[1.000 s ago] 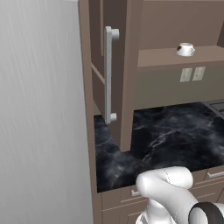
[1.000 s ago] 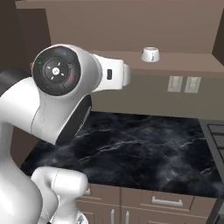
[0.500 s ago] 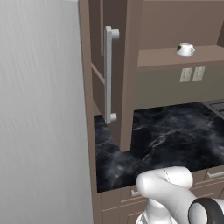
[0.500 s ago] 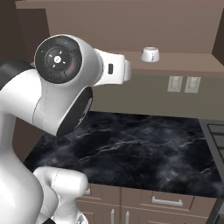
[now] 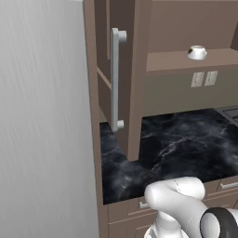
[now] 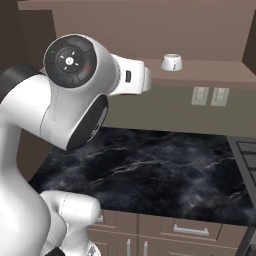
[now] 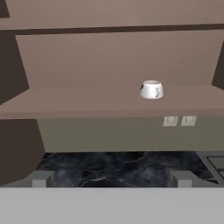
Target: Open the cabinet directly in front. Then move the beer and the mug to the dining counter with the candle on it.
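cabinet top cut off | mug mark unreadable

One mug, one open cabinet with one bar handle, two wall outlets, one black marble worktop.

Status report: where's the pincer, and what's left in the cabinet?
Pincer open, empty, facing the cabinet shelf. Cabinet door swung open. Mug upright on the shelf, untouched. Nothing between pincer and mug.
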Tool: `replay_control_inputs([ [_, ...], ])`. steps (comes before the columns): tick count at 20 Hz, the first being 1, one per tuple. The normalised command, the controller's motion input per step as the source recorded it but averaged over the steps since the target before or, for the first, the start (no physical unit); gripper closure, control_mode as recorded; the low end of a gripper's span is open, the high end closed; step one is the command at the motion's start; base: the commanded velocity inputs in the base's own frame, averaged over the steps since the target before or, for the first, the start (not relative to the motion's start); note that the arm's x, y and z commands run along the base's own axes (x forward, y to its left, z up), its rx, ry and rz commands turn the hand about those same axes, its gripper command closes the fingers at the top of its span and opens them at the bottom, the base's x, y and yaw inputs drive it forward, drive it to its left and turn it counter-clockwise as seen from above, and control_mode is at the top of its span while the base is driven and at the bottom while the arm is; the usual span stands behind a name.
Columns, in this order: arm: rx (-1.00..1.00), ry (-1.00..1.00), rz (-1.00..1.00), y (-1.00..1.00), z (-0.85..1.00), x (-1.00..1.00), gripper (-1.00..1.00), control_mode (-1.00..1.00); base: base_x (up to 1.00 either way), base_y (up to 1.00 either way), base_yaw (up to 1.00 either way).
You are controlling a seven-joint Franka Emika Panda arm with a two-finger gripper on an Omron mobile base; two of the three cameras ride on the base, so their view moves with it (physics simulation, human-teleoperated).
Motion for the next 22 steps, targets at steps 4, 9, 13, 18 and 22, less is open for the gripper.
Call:
replay_control_inputs([
  [4, 0.00, 0.11, -0.01, -0.01, 0.00, 0.02, -1.00, -1.00, 0.00, 0.00, 0.00],
  [9, 0.00, 0.10, -0.01, -0.01, 0.00, 0.06, -1.00, -1.00, 0.00, 0.00, 0.00],
  [13, 0.00, 0.03, 0.00, -0.01, 0.00, 0.10, -1.00, -1.00, 0.00, 0.00, 0.00],
  [18, 0.00, 0.00, 0.00, -0.02, 0.00, 0.06, -1.00, -1.00, 0.00, 0.00, 0.00],
  [22, 0.00, -0.05, 0.00, -0.01, 0.00, 0.00, -1.00, -1.00, 0.00, 0.00, 0.00],
])
